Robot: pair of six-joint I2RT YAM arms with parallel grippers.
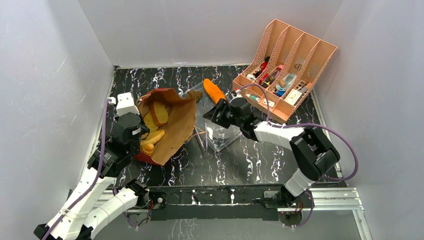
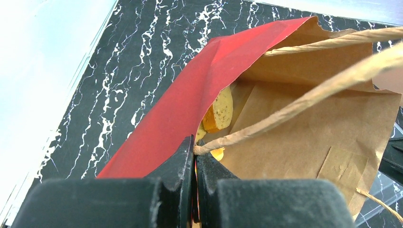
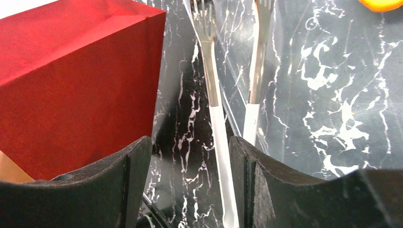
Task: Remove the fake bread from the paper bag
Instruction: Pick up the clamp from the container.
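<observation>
At frame left, the left jaws clenched the paper bag point(image 1: 176, 125) open, exposing the fake bread point(image 1: 159, 113), while the right jaws hung released, empty.

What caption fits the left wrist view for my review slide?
Left gripper pinching the paper bag rim beside a handle, fake bread visible inside the open mouth.

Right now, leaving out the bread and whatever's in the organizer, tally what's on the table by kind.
Bag: 1
Tray: 1
Utensils: 2
Organizer: 1
Total: 5
</observation>
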